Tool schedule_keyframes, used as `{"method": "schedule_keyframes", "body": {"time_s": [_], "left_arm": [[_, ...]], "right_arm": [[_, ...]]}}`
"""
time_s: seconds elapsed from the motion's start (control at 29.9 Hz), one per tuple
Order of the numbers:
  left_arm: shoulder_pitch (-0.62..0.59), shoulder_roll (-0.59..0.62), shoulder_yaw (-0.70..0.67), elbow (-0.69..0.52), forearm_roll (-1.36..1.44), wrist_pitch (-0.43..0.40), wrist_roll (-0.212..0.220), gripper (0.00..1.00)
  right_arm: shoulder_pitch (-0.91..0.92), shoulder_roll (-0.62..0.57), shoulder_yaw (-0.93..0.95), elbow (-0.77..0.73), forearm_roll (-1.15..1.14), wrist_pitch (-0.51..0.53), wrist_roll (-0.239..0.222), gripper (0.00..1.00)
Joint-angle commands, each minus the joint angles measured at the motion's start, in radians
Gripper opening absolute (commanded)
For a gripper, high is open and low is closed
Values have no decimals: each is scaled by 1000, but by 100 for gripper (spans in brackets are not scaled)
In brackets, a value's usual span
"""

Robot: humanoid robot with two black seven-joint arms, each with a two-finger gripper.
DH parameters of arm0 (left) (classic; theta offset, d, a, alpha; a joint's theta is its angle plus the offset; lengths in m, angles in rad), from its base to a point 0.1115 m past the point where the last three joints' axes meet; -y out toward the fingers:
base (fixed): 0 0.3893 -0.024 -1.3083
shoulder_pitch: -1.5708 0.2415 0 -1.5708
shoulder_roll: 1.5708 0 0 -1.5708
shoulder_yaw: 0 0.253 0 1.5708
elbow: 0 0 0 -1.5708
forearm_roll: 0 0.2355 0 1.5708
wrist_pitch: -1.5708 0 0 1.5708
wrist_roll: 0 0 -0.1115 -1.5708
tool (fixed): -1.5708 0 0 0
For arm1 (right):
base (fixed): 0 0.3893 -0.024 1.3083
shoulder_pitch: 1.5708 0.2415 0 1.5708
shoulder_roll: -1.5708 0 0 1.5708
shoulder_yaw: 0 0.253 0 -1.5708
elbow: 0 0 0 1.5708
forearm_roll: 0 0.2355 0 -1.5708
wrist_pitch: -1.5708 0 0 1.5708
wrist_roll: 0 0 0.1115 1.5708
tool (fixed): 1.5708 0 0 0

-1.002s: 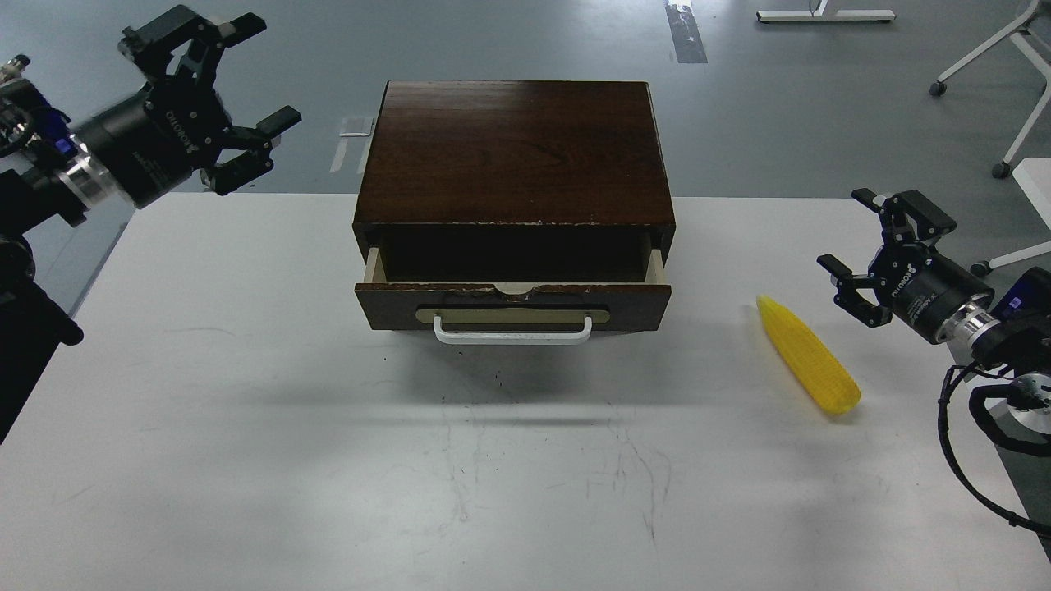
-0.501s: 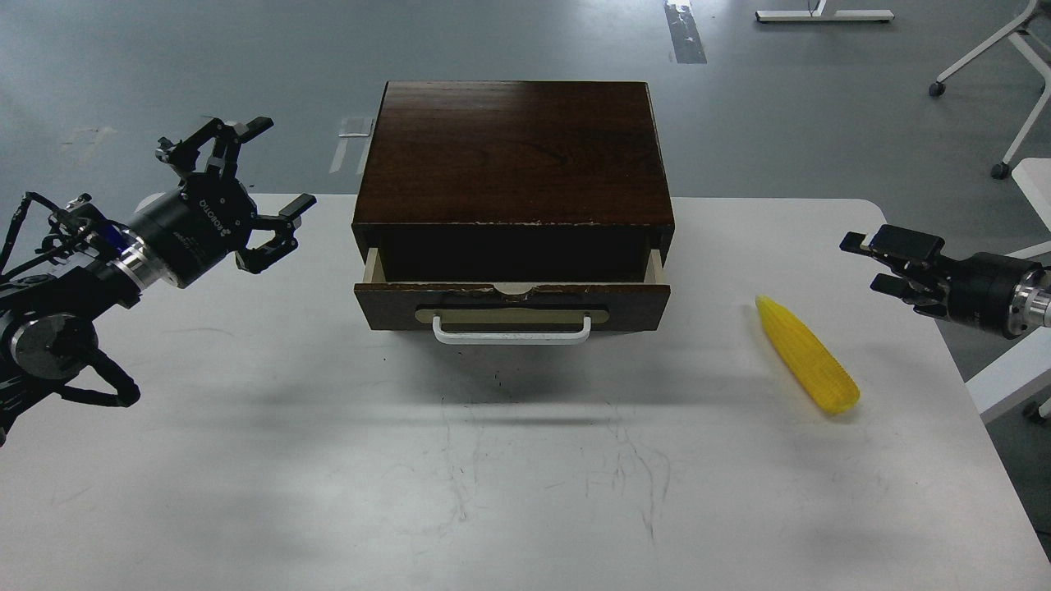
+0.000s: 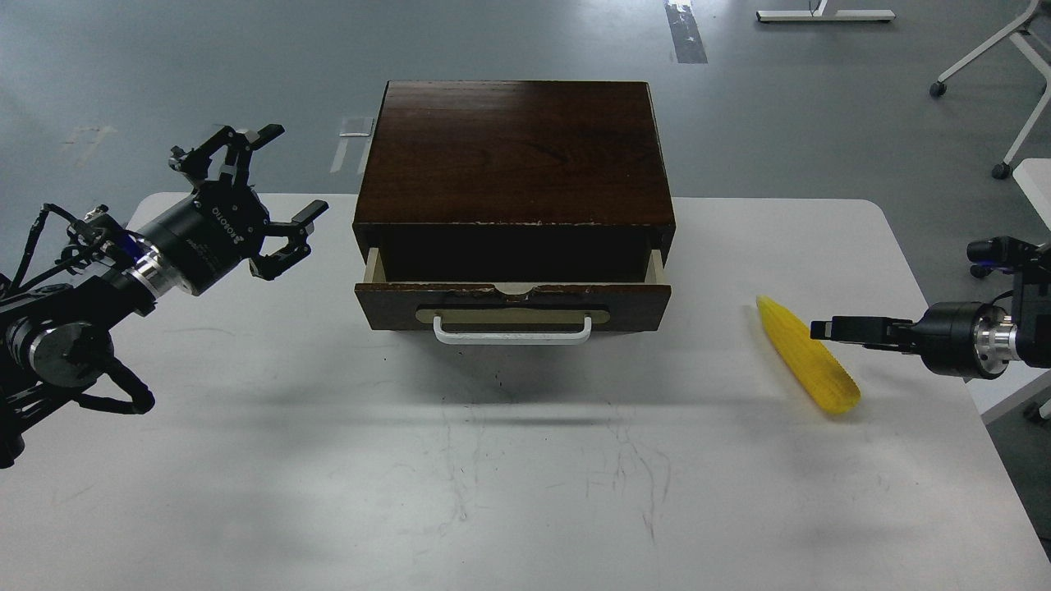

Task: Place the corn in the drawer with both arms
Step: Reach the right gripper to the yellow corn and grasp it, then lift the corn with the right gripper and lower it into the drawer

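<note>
The corn [image 3: 806, 353] lies on the white table [image 3: 525, 476] to the right of the drawer, its point toward the back left. The drawer [image 3: 513, 304] of the dark wood box [image 3: 513, 152] stands pulled a little way out, with its white handle [image 3: 511, 331] facing me; its inside is dark. My left gripper [image 3: 283, 193] is open and empty, hovering left of the box's front corner. My right gripper [image 3: 825, 328] is seen edge-on, low and just right of the corn's middle; its fingers cannot be told apart.
The table's right edge runs to the right of the corn and my right arm reaches in across it. Chair legs [image 3: 1006, 82] and another white table corner [image 3: 1036, 182] stand on the grey floor at the far right.
My left gripper has dropped lower. My right gripper has dropped lower, turned edge-on and moved left, close to the corn. Corn and drawer have not moved.
</note>
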Motion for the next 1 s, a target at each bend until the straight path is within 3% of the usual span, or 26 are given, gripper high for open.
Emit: {"method": "schedule_keyframes", "body": {"time_s": [0.0, 0.27, 0.33, 0.43, 0.6, 0.7, 0.84, 0.97], "left_arm": [[3, 5, -1, -1, 1, 0, 0, 98], [3, -2, -16, -1, 1, 0, 0, 98], [3, -6, -21, -5, 1, 0, 0, 98], [3, -6, -21, -7, 3, 0, 0, 98], [3, -3, -30, -5, 1, 0, 0, 98], [3, -2, -39, -4, 1, 0, 0, 98], [3, 5, -39, -4, 3, 0, 0, 98], [3, 8, -39, -4, 3, 0, 0, 98]], "right_arm": [[-5, 39, -14, -6, -28, 1, 0, 99], [2, 81, -73, -40, -40, -59, 0, 89], [4, 90, -90, -52, -40, -61, 0, 72], [4, 91, -97, -58, -40, -61, 0, 57], [-4, 88, -105, -60, -40, -61, 0, 44], [5, 88, -122, -58, -39, -62, 0, 15], [28, 90, -120, -52, -39, -64, 0, 3], [137, 81, -117, -17, -34, -64, 0, 1]]}}
